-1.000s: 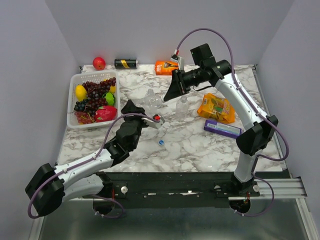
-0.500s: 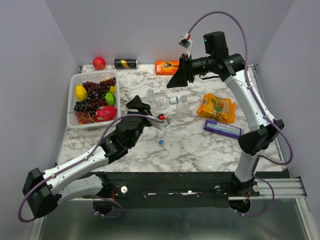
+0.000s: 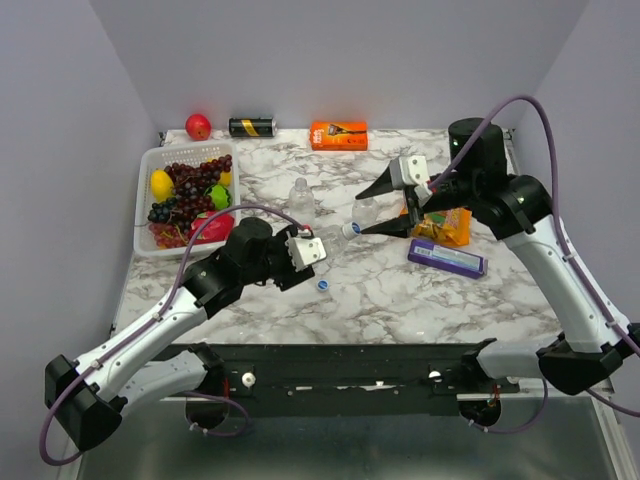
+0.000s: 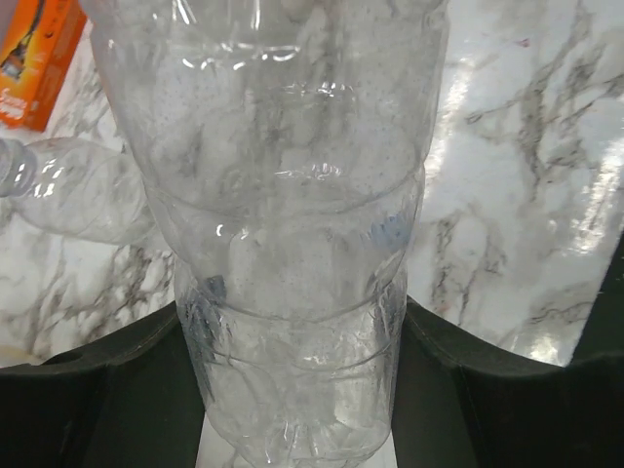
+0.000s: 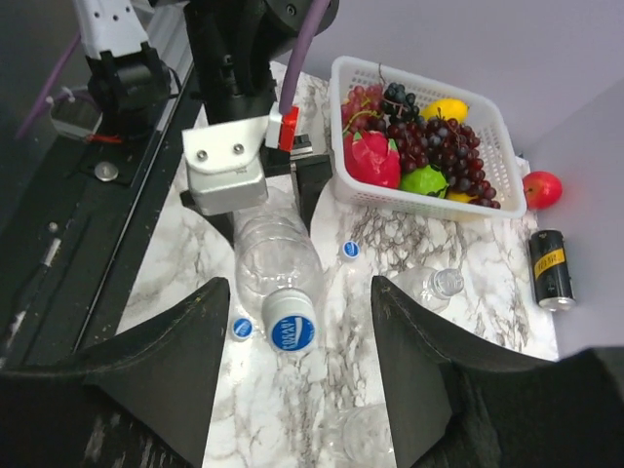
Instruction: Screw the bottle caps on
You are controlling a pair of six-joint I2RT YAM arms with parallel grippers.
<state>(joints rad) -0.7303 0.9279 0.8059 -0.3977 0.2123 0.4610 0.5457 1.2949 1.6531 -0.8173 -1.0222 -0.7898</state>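
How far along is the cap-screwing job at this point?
Done: one blue cap sits on a bottle. In hand: the left gripper holds that bottle; the right gripper stands open at its cap. Left: two loose caps on the table, two standing bottles without caps.

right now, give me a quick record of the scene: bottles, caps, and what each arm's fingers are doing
left gripper: fingers shut on a clear bottle, neck pointing toward the right arm
bottle's cap: blue, on the neck
right gripper: fingers open, holding nothing, just beyond the capped end
loose caps: two, on the table
uncapped bottles: two, upright on the table
basket: fruit, far left
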